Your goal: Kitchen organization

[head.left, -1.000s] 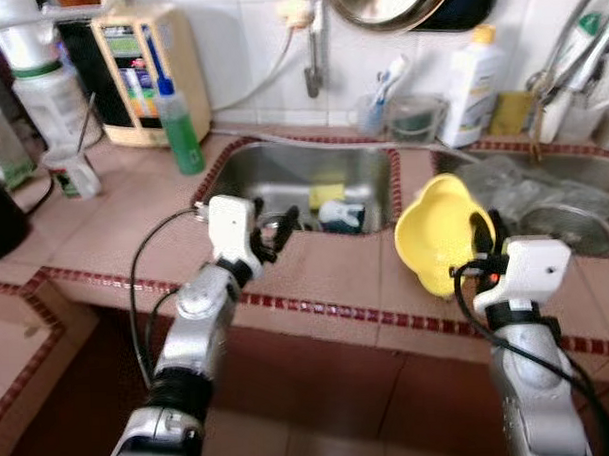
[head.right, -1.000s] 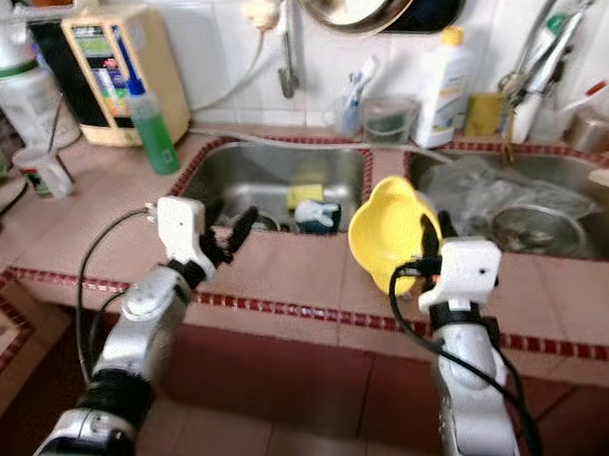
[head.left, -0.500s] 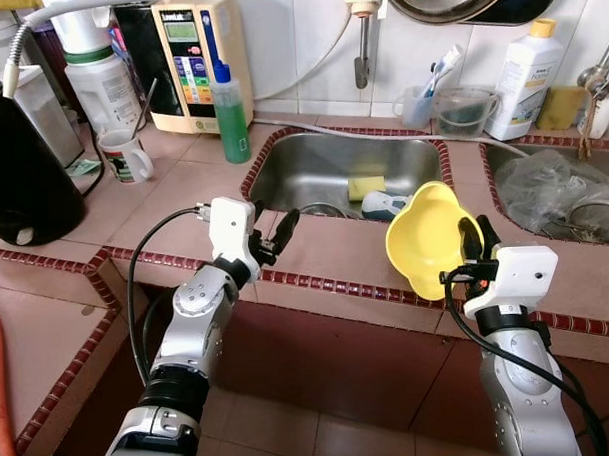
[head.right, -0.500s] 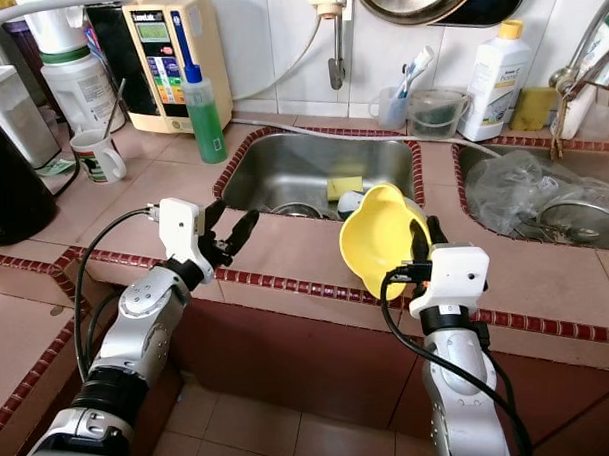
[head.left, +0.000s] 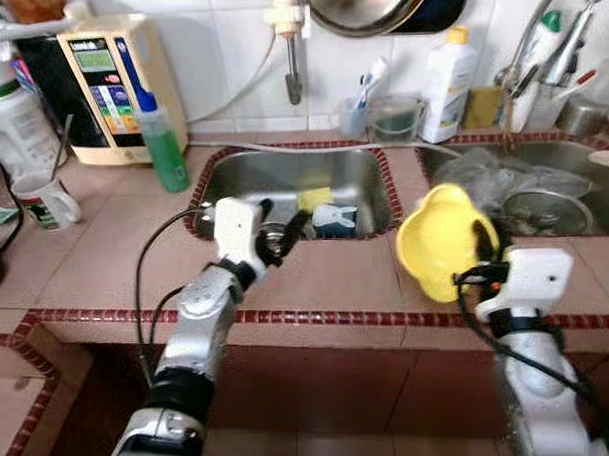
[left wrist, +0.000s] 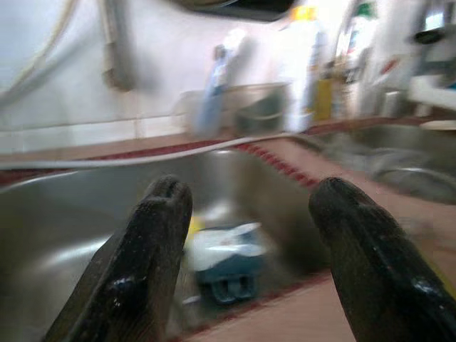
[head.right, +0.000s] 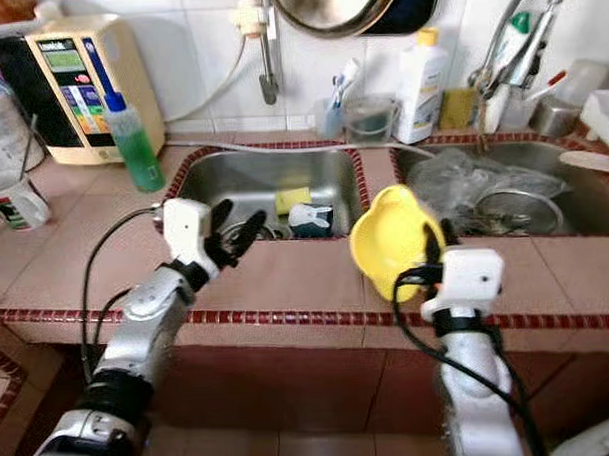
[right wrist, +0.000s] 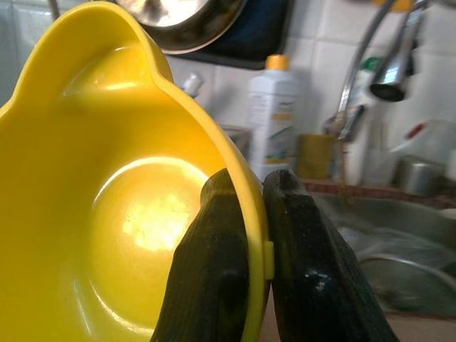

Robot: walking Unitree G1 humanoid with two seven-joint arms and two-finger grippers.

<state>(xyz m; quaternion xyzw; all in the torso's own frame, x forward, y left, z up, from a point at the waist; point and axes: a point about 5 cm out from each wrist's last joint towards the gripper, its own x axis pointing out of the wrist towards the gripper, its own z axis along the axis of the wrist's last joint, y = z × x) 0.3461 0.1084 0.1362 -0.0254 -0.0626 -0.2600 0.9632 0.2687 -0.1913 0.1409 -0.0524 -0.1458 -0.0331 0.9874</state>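
1. Now: right gripper (head.left: 482,250) pinches the rim of the yellow bowl (head.left: 440,241), one finger inside, one outside the wall (clear in right wrist view, fingers (right wrist: 214,285) tight on the rim). Bowl is held tilted, off the counter (head.left: 326,272), over the strip between the two sinks.
2. Left gripper (head.left: 282,232) is empty, fingers spread wide, hovering at the front lip of the left sink (head.left: 253,175).
3. Key relation: from the left fingers, a small blue-white item (left wrist: 224,260) lies to the right, down in the basin beside a yellow sponge (head.left: 313,198). Too blurred to name or to read its long axis.
4. Left arm is nearer that item; right arm is busy w/ the bowl.
5. Right sink (head.left: 573,174) sits at 1–2 o'clock from the bowl, holding a plastic bag (head.left: 493,176) and metal ware. Prob the bowl's drop spot isn't decided by these views.
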